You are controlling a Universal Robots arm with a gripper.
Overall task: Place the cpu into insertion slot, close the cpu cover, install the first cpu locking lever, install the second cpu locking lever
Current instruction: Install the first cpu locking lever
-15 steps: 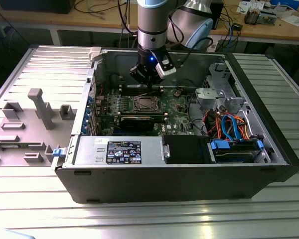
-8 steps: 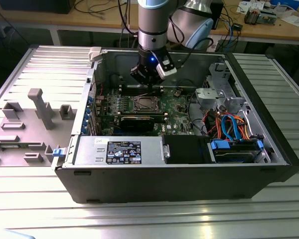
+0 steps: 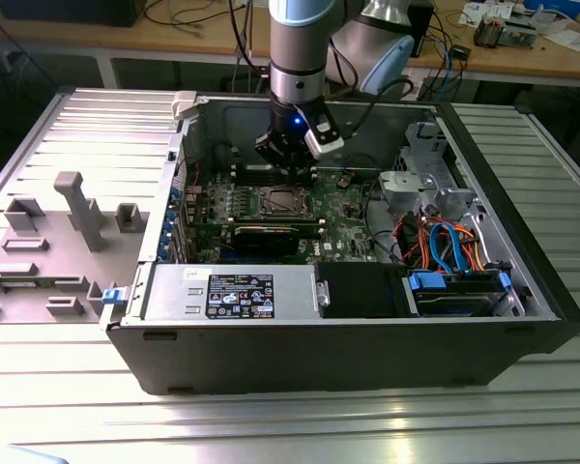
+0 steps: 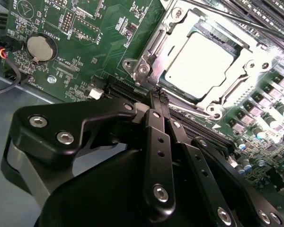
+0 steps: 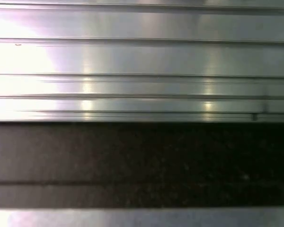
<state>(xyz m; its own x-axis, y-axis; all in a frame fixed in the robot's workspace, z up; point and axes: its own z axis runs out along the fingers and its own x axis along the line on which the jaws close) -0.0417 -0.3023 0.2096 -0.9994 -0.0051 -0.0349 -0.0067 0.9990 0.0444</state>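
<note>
On the exterior view's left, a grey moulded fixture [image 3: 68,227] is seen lying on the ribbed metal table [image 3: 271,425], just beside the open computer case [image 3: 348,329]. Inside the case the green motherboard [image 3: 261,208] is laid flat, and the insertion slot [image 3: 280,203] is found near its middle. The gripper [image 3: 288,155] is hung from the arm just above the board, behind the socket and a little to the exterior view's right of it. Further right, a bundle of orange and blue cables [image 3: 445,242] is seen near the drive bay.

In the second wrist view, the gripper [image 4: 159,98] is shown with its black fingers [image 4: 156,142] brought together at the tips; nothing is held between them. The tips are poised close to the socket's edge, but whether they touch it cannot be told. The cpu [image 4: 201,64] is seated in the insertion slot [image 4: 180,38], its pale metal top framed by the cpu cover [image 4: 248,59], which is lying closed over it. A round coin cell [image 4: 41,48] is seen on the board, well apart from the socket.
</note>
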